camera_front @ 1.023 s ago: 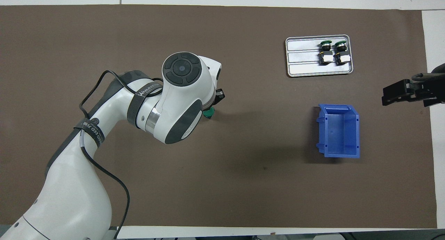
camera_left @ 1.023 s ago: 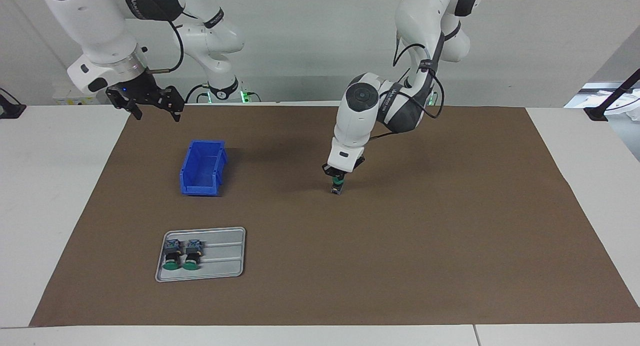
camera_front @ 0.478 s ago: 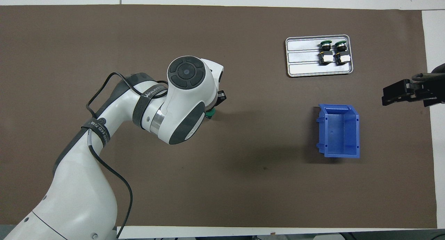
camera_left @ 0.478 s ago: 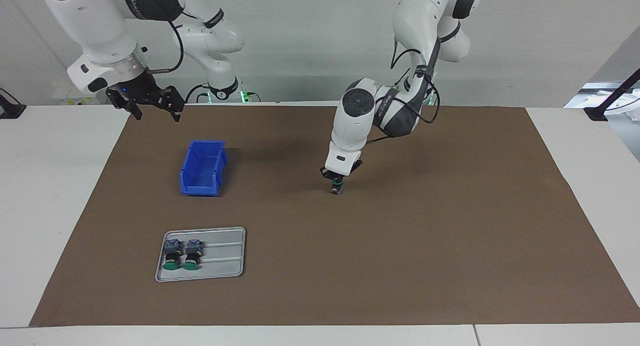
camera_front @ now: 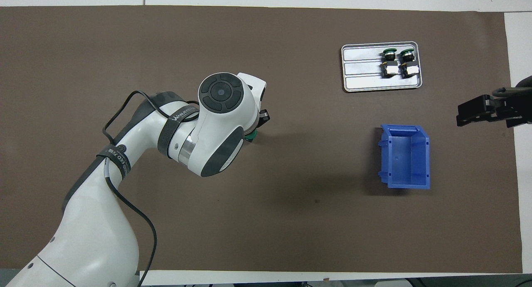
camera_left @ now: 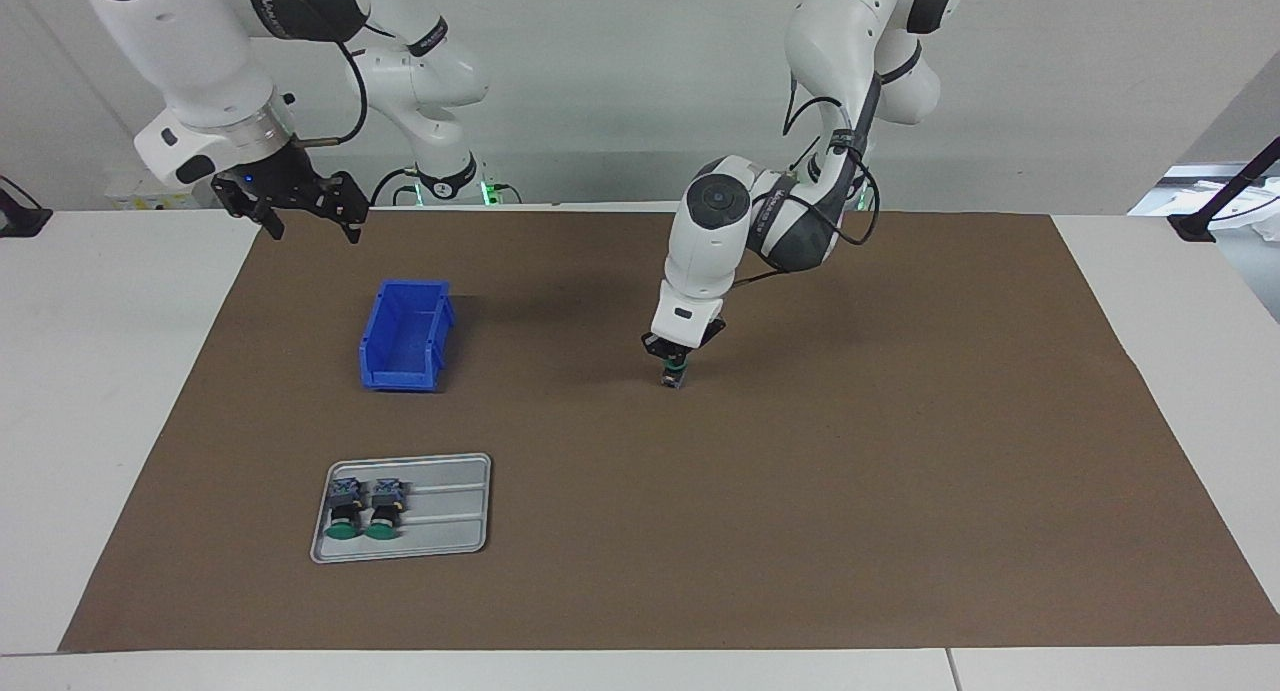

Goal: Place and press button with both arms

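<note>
While upright on mat | button [camera_left: 673, 375]: green cap, black body, blue-grey end

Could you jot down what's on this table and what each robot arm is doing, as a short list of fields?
Left gripper: shut on a green-capped button, standing it on the brown mat
Right gripper: open, waiting above the mat's edge
Blue bin: empty
Grey tray: holds two more buttons, lying side by side

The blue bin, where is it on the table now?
The blue bin stands on the brown mat toward the right arm's end of the table, nearer to the robots than the metal tray with two buttons. It looks empty.
</note>
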Motion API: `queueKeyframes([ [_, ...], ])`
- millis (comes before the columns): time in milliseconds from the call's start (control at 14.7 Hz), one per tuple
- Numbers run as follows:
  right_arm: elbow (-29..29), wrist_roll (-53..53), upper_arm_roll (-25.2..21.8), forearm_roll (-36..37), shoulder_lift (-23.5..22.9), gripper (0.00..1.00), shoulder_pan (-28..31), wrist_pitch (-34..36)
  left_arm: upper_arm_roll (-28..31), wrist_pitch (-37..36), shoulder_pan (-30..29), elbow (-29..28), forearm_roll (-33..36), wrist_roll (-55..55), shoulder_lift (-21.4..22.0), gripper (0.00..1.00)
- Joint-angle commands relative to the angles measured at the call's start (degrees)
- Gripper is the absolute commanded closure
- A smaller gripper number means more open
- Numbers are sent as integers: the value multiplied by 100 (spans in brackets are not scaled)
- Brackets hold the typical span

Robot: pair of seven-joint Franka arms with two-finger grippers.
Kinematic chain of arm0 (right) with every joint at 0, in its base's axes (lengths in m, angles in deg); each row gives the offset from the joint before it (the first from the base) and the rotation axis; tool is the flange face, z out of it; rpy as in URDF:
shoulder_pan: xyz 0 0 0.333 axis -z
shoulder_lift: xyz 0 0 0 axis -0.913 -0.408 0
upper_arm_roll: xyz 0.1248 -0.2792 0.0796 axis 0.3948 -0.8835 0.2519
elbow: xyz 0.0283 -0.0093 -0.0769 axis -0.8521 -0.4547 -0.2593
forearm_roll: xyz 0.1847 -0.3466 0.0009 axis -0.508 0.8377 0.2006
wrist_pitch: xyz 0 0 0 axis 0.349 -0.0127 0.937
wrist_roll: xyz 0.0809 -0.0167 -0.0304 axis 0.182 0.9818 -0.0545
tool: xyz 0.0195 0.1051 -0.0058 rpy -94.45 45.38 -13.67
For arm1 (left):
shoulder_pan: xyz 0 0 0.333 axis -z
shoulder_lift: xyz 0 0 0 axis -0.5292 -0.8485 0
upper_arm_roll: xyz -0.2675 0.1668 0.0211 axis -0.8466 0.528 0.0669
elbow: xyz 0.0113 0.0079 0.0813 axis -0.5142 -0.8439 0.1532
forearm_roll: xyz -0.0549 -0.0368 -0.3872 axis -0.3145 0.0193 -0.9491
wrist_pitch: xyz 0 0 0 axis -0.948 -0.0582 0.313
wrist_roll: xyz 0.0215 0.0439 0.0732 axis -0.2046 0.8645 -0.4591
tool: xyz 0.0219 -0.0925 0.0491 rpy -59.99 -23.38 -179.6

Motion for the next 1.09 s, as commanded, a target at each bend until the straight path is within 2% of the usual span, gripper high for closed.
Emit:
queueKeyframes([
  [0,-176,-88,17,48,142,1,44,-85,65,-102,-31,-174,57,45,308,75],
  [68,-176,-88,17,48,142,1,44,-85,65,-155,-119,-139,48,45,457,63],
  [273,-176,-88,17,39,142,1,44,-85,91,-760,-312,229,48,-173,529,42],
  [478,-176,-88,17,39,142,1,44,-85,91,-1200,-620,283,83,-612,739,18],
  [750,-176,-88,17,39,142,1,44,-85,109,-1816,-1190,275,109,-1526,968,4],
  [1023,-176,-114,17,39,142,1,44,-41,135,-2255,-1929,231,233,-2677,1284,2],
])
